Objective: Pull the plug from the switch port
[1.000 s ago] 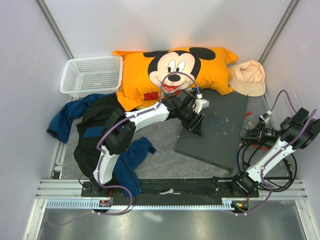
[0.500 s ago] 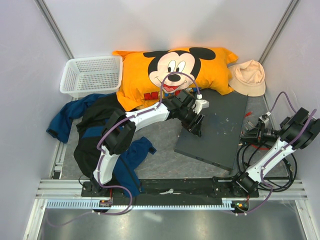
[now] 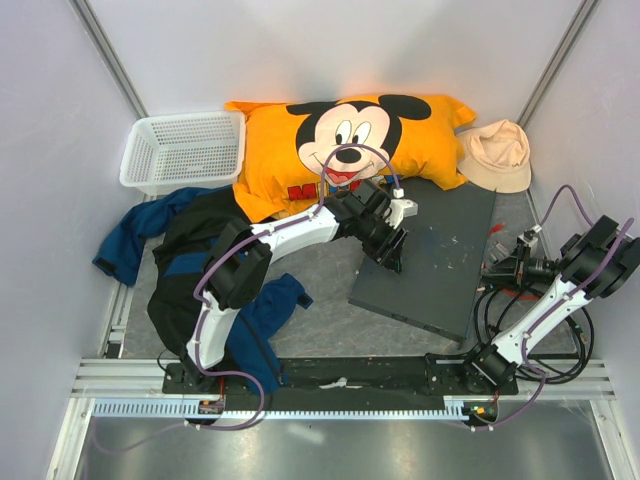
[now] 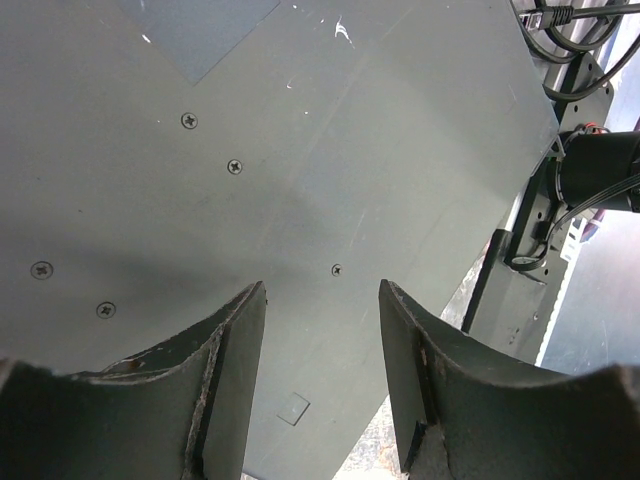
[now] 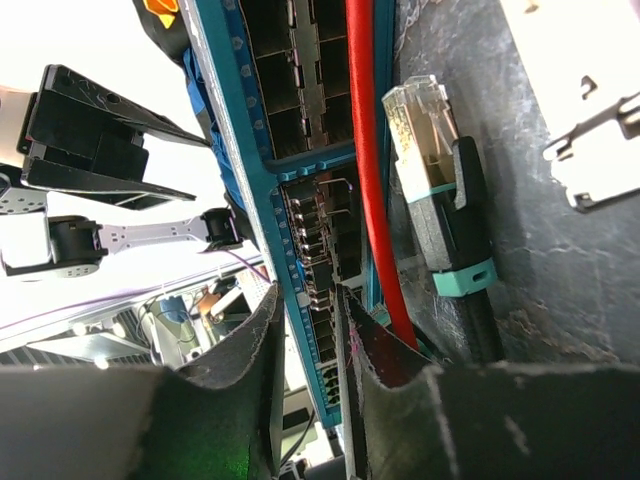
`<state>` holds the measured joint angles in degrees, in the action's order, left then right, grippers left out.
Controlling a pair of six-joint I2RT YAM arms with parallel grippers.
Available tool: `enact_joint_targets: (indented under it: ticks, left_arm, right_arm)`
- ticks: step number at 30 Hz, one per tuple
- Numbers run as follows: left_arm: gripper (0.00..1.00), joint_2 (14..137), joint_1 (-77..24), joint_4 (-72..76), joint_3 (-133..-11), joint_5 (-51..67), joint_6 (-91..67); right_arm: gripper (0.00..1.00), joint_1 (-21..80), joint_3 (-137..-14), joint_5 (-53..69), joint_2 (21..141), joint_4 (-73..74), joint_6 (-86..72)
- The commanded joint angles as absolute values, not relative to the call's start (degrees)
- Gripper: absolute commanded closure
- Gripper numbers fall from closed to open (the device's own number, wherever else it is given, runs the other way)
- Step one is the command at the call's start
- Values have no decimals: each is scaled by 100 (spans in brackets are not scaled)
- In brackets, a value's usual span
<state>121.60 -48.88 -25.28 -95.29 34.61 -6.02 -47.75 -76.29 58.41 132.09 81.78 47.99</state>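
Note:
The switch (image 3: 430, 262) is a flat dark grey box lying at the centre right; its screwed top fills the left wrist view (image 4: 300, 150). My left gripper (image 3: 392, 252) is open and empty, with its fingertips just above the switch's left part (image 4: 322, 300). My right gripper (image 3: 503, 268) is at the switch's right edge, where the blue port row (image 5: 300, 200) faces it. Its jaws (image 5: 307, 330) stand a narrow gap apart with nothing seen between them. A red cable (image 5: 366, 150) runs along the ports and passes behind one finger. A loose plug (image 5: 432, 170) with a teal boot lies beside it.
The orange Mickey Mouse pillow (image 3: 350, 140) lies behind the switch, with a beige hat (image 3: 497, 155) at the back right. A white basket (image 3: 185, 150) stands at the back left. Blue and black clothes (image 3: 195, 265) lie at the left. Black cable coils (image 3: 505, 325) lie by the right arm.
My right gripper has turned slightly at the switch's port edge. The left arm has not moved.

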Motion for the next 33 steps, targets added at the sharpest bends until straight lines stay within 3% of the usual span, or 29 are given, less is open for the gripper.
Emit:
enact_joint_targets:
  ticks: [1,12,16,18,20,23,33]
  left_arm:
    - [43,12103,-4904,-2575,-9589,3437,-352]
    - [43,12068,-4913,-2566,-9536,3393,-308]
    - [43,12085,-4913,-2566,-9501,3428,-325]
    - [43,12094,-4913,-2575,-9536,3445,-334]
    - [43,12102,-4913,-2566,-9562,3437,-343]
    - [43,12129,-4913,-2566,-9563,3454,-352]
    - [43,12146,-4931,-2566,-9554,3428,-343]
  right_arm:
    - [72,-4939,-7726,5308,13544,6987,4957]
    - [75,-5054,-7691,5072,13518,6803,4615]
    - [85,-5054,-7577,5071,13413,6601,4500]
    - [82,-5054,-7454,5132,13167,6469,4570]
    - [66,-5027,-7339,5142,13035,6373,4562]
    - [58,-4931,-7383,5229,13122,6486,4658]
    - [63,-4597,-7189,5581,12981,6152,4315]
